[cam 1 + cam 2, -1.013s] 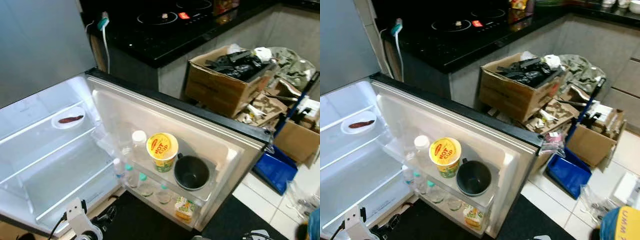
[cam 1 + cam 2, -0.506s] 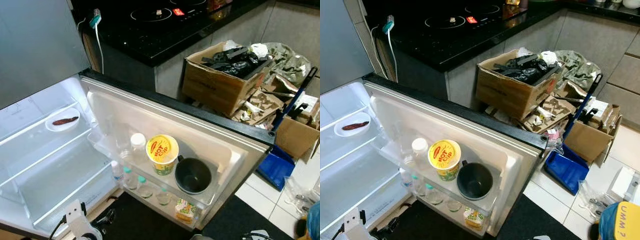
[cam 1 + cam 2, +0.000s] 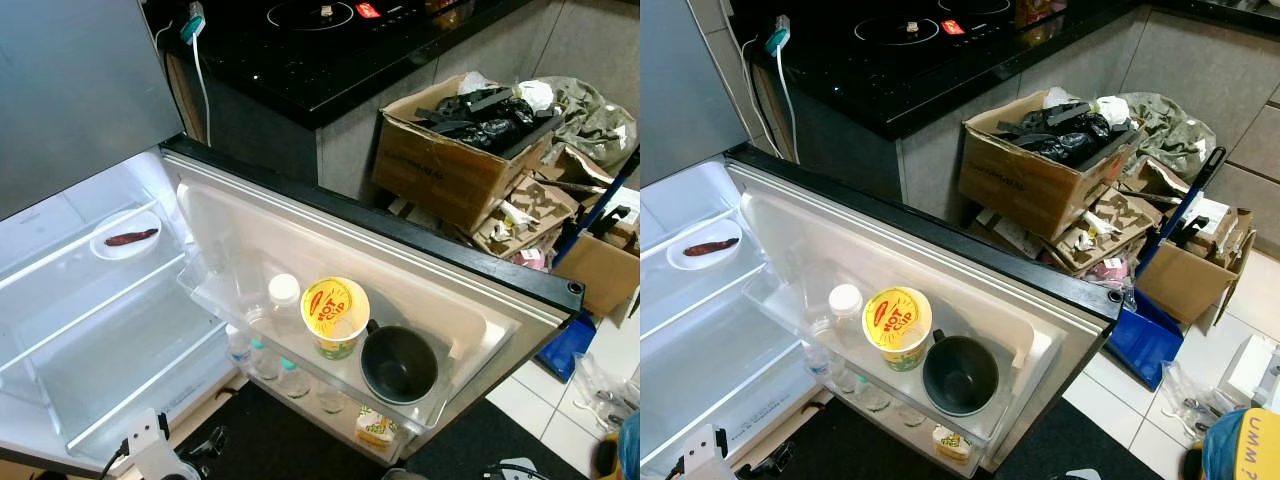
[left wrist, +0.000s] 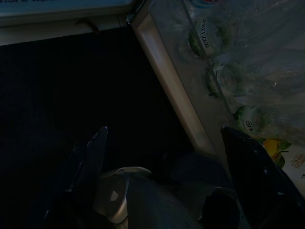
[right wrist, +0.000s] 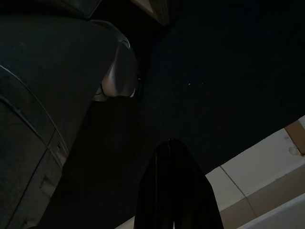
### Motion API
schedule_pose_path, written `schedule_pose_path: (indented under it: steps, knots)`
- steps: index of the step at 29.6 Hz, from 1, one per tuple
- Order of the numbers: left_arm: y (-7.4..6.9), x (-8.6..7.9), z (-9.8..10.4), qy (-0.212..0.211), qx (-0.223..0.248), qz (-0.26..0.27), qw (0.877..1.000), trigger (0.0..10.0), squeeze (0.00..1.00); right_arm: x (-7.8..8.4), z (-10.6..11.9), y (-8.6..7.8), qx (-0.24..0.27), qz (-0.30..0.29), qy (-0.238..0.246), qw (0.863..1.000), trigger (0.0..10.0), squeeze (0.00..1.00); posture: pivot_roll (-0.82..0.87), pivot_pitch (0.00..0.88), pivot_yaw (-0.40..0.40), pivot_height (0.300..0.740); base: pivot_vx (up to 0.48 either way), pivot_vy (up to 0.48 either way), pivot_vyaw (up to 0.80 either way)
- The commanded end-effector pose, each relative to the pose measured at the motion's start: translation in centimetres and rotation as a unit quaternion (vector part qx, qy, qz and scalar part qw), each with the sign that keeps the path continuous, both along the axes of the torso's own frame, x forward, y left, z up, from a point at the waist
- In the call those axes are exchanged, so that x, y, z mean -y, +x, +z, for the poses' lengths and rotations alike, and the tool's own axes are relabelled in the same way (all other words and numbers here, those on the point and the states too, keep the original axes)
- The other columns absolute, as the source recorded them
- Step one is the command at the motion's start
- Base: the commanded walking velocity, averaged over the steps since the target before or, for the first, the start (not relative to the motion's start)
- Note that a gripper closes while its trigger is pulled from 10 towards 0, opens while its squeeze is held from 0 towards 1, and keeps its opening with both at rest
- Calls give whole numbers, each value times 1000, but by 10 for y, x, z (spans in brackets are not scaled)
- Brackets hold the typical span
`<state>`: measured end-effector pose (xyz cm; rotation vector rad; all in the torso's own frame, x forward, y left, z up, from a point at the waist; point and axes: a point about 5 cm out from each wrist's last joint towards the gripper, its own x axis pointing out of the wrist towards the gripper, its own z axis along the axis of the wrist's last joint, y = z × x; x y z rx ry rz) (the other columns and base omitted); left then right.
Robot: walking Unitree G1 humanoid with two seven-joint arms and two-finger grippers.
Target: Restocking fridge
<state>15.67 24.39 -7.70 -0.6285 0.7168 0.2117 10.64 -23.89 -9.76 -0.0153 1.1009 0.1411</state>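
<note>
The white open fridge door (image 3: 330, 250) is being framed slightly differently than a moment ago; its upper rack is holding the yellow-lidded cup (image 3: 334, 316) and black plastic mug (image 3: 398, 364) unmoved. The left hand (image 4: 162, 176) is hanging spread apart and empty over the dark mat (image 4: 62, 95); the right hand (image 5: 174, 191) is hanging pressed together, so restocking is not being advanced.

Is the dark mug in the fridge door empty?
Empty: the black mug stands upright on the door shelf, its bare dark inside visible.

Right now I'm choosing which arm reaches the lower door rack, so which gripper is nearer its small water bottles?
Left. The left gripper hangs low beside the door, open, with the small water bottles just ahead. The right gripper hangs over dark mat and floor tile, away from them.
</note>
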Motion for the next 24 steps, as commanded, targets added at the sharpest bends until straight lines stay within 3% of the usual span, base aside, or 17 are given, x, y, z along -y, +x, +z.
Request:
schedule_pose_path:
  steps: [1, 7, 8, 9, 10, 11, 12, 13, 14, 15, 19, 22, 23, 24]
  knots:
    - [-5, 2, -3, -4, -14, 4, 1000, 10000, 0, -2, -2, -6, -15, 5, 0, 1000, 10000, 0, -58, 104, 10, 740, 0, 0, 0]
    - [-3, 0, -1, -6, -1, 15, 1000, 10000, 0, -2, -3, -7, -17, 5, 1, 1000, 10000, 0, -61, 105, 8, 740, 0, 0, 0]
    - [5, -11, 7, -7, 39, 48, 998, 10000, 0, -2, -3, -8, -18, 5, 1, 1000, 10000, 0, -61, 105, 8, 740, 0, 0, 0]
    - [5, -11, 7, -7, 39, 48, 998, 10000, 0, -2, -3, -8, -18, 5, 1, 1000, 10000, 0, -61, 105, 8, 740, 0, 0, 0]
    - [18, -32, 22, -6, 103, 107, 989, 10000, 0, -2, -3, -8, -19, 5, 1, 1000, 10000, 0, -63, 105, 7, 740, 0, 0, 0]
    - [25, -43, 32, -10, 140, 136, 981, 10000, 0, -1, -3, -8, -19, 6, 1, 1000, 10000, 0, -60, 106, 8, 740, 0, 0, 0]
    - [25, -43, 32, -10, 140, 136, 981, 10000, 0, -1, -3, -8, -19, 6, 1, 1000, 10000, 0, -60, 106, 8, 740, 0, 0, 0]
    - [31, -54, 41, -14, 175, 159, 971, 10000, 0, -1, -3, -8, -19, 6, 1, 1000, 10000, 0, -59, 106, 7, 740, 0, 0, 0]
    - [37, -64, 51, -20, 211, 180, 961, 10000, 0, -1, -3, -8, -19, 6, 0, 1000, 10000, 0, -59, 106, 7, 740, 0, 0, 0]
    - [49, -81, 71, -23, 272, 197, 941, 10000, 0, -1, -3, -8, -19, 7, 0, 1000, 10000, 0, -55, 106, 6, 740, 0, 0, 0]
    - [57, -89, 84, -15, 303, 191, 933, 10000, 0, -1, -3, -8, -20, 8, 0, 1000, 10000, 0, -54, 108, 8, 740, 0, 0, 0]
    - [77, -94, 112, -50, 401, 156, 901, 10000, 0, -3, -3, -8, -21, 9, 2, 1000, 10000, 0, -55, 109, 11, 740, 0, 0, 0]
    - [77, -94, 112, -50, 401, 156, 901, 10000, 0, -3, -3, -8, -21, 9, 2, 1000, 10000, 0, -55, 109, 11, 740, 0, 0, 0]
    - [82, -92, 120, -66, 433, 132, 889, 10000, 0, -4, -4, -8, -21, 9, 2, 1000, 10000, 0, -55, 109, 11, 740, 0, 0, 0]
